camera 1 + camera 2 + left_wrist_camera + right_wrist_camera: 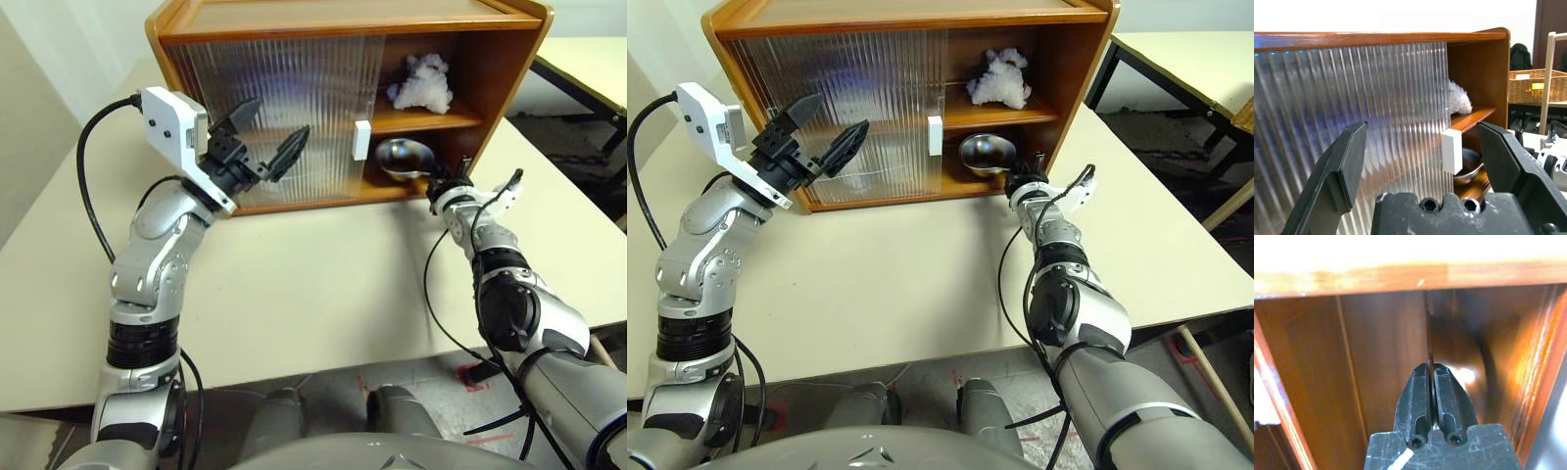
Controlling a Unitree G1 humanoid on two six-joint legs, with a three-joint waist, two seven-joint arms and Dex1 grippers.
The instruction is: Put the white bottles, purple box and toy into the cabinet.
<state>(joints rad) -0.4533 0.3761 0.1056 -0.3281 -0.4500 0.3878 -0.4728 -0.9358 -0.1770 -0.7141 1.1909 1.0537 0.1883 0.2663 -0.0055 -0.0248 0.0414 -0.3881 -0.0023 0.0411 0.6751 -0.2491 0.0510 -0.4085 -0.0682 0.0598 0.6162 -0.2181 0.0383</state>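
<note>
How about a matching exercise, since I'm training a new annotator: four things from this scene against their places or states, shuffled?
Things:
1. toy
2. silver dish
3. left gripper
4. right gripper

Places or states:
A. open, in front of the ribbed door
B. shut on the dish's thin rim
C. on the shelf of the cabinet
D. in the compartment under the shelf

Pairs: 1-C, 2-D, 3-A, 4-B
</note>
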